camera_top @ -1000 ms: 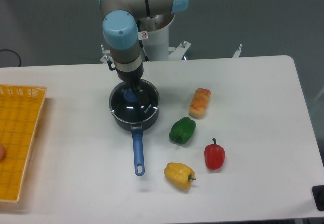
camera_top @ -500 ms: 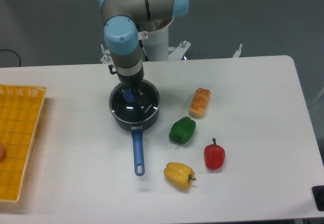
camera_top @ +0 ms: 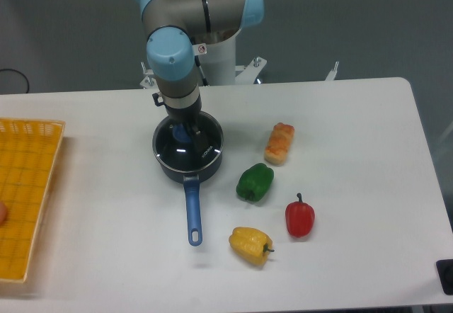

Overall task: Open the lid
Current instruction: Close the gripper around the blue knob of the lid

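Note:
The dark saucepan (camera_top: 167, 168) with a blue handle (camera_top: 192, 214) stands left of the table's centre. The round glass lid (camera_top: 173, 151) lies flat on it. The lid's blue knob (camera_top: 182, 133) shows just under the wrist. My gripper (camera_top: 187, 134) hangs straight down over the lid's centre with its jaws straddling the knob. One dark finger (camera_top: 203, 148) shows right of the knob and lies low over the glass; the other is hidden behind the wrist. The fingers look open around the knob, not closed on it.
Right of the pan lie a green pepper (camera_top: 255, 182), a red pepper (camera_top: 300, 217), a yellow pepper (camera_top: 250, 244) and an orange bread-like piece (camera_top: 279, 143). A yellow basket (camera_top: 28, 200) sits at the left edge. The robot base (camera_top: 219, 61) stands behind the pan.
The arm has sunk slightly over the lid. The lid and pan have not moved.

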